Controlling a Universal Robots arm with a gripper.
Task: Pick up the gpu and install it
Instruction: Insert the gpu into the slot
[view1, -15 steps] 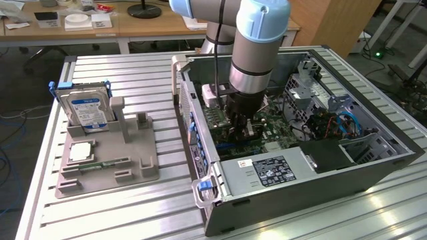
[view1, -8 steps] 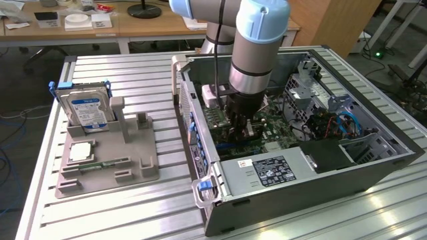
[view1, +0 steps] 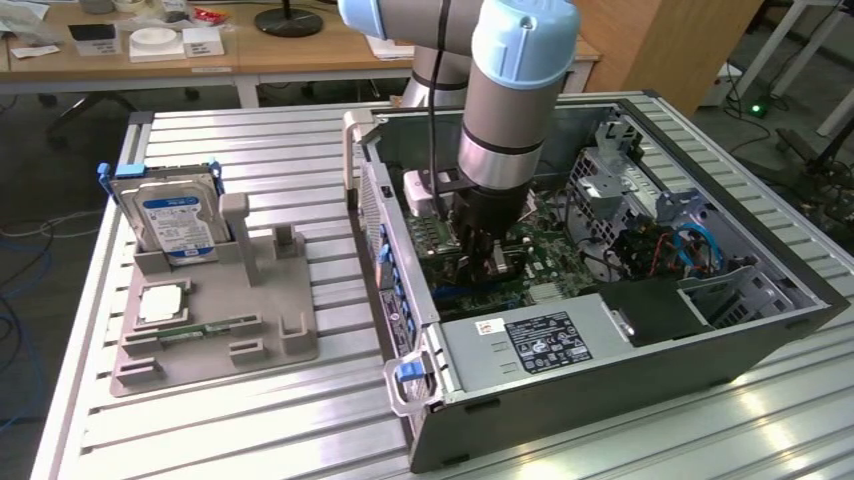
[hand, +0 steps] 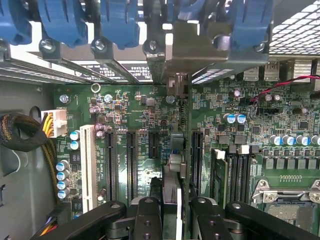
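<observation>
Within pincer (hand: 172, 205) grip, gpu (hand: 173, 165), over motherboard (hand: 135, 107)

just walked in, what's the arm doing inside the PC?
The arm's gripper is down inside the open dark metal computer case, jaws shut on the thin flat dark gpu card. The card is held edge-on over the green motherboard, in line with its long black slots. Whether it is seated cannot be told. The silver hard drive with the blue label stands in the grey tray beside the case.
</observation>
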